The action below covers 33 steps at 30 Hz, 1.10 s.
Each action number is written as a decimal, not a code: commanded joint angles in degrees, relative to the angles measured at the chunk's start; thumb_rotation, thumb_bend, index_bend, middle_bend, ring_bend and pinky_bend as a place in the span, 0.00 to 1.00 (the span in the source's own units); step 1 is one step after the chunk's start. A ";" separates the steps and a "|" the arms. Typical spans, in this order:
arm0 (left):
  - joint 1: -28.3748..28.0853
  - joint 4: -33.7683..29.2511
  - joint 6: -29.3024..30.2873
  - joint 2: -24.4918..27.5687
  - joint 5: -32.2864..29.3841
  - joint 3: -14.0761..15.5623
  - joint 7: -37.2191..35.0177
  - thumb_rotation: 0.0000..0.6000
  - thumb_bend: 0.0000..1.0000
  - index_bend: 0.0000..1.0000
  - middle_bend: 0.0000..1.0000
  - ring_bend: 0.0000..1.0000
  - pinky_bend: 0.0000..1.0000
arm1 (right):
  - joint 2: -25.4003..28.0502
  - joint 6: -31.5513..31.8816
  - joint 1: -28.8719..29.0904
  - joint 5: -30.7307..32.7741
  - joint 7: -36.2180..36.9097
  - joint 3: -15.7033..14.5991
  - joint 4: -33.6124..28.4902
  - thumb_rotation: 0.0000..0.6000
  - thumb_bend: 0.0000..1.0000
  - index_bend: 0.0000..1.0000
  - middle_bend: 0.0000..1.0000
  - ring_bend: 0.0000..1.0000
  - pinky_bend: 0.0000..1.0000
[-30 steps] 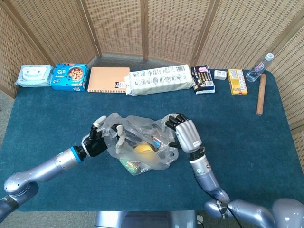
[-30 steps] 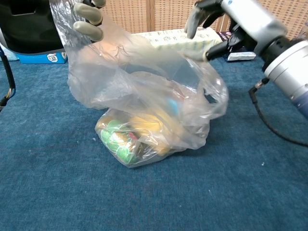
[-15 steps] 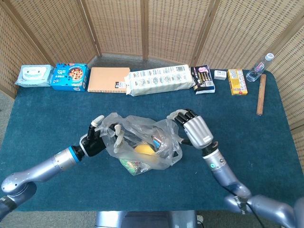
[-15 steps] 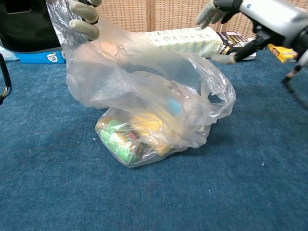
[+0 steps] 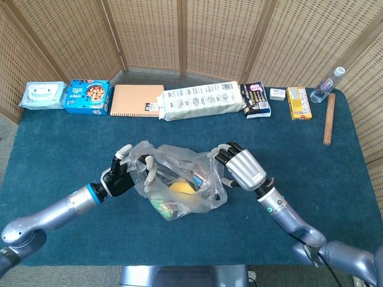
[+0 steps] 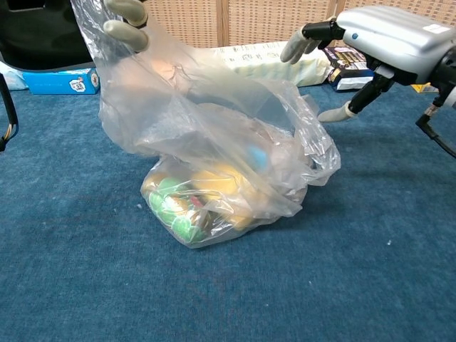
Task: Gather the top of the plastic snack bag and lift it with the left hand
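Covering the whole table (image 5: 72,143) is a dark blue cloth, and behind its far edge stands a woven cane screen (image 5: 179,36) in folded panels. I see a row of goods along that far edge: a pale wipes pack (image 5: 42,95) at the far left corner, a blue biscuit box (image 5: 88,97) touching it, an orange notebook (image 5: 136,100), a long white printed packet (image 5: 203,100), a dark snack packet (image 5: 255,99), a small white box (image 5: 277,93) and a yellow box (image 5: 298,103). At the far right corner a clear bottle (image 5: 329,84) stands upright, with a wooden stick (image 5: 328,118) lying along the right edge just beside it.

My plastic bag (image 5: 176,185) sits on the cloth near the middle, towards the near edge, its bottom resting on the table with yellow and green snacks inside. My left hand (image 5: 122,173) grips the bag's upper left rim, the plastic pulled up under its fingers (image 6: 127,30). My right hand (image 5: 239,168) hovers at the bag's right side with fingers apart and holding nothing; whether the fingertips touch the plastic I cannot tell.
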 commanded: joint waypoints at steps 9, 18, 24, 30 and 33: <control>0.46 -0.22 -0.09 0.01 -0.28 0.07 0.23 0.00 0.28 0.55 0.61 0.65 0.62 | 1.85 1.88 -0.41 0.17 -1.28 -0.54 2.91 1.00 0.16 0.26 0.29 0.25 0.22; 0.19 -0.27 0.33 0.12 -0.42 -0.23 0.16 0.00 0.28 0.55 0.61 0.65 0.62 | -0.61 1.10 0.39 -0.55 -1.04 -2.29 6.95 1.00 0.15 0.26 0.29 0.25 0.22; 0.18 -0.35 0.71 0.12 -0.40 -0.18 0.09 0.00 0.28 0.55 0.61 0.65 0.62 | -2.59 1.13 1.30 -0.62 0.61 -2.26 6.97 1.00 0.13 0.26 0.29 0.24 0.21; -0.41 -0.20 1.31 -0.42 -0.34 0.07 -0.05 0.00 0.28 0.55 0.61 0.65 0.62 | -6.08 0.06 3.04 0.90 2.01 -0.82 4.33 1.00 0.13 0.25 0.29 0.23 0.20; -0.67 -0.17 1.39 -0.60 -0.32 -0.06 -0.06 0.00 0.28 0.55 0.61 0.65 0.62 | -7.71 -0.22 3.46 2.01 2.41 -0.13 3.56 1.00 0.13 0.25 0.28 0.23 0.19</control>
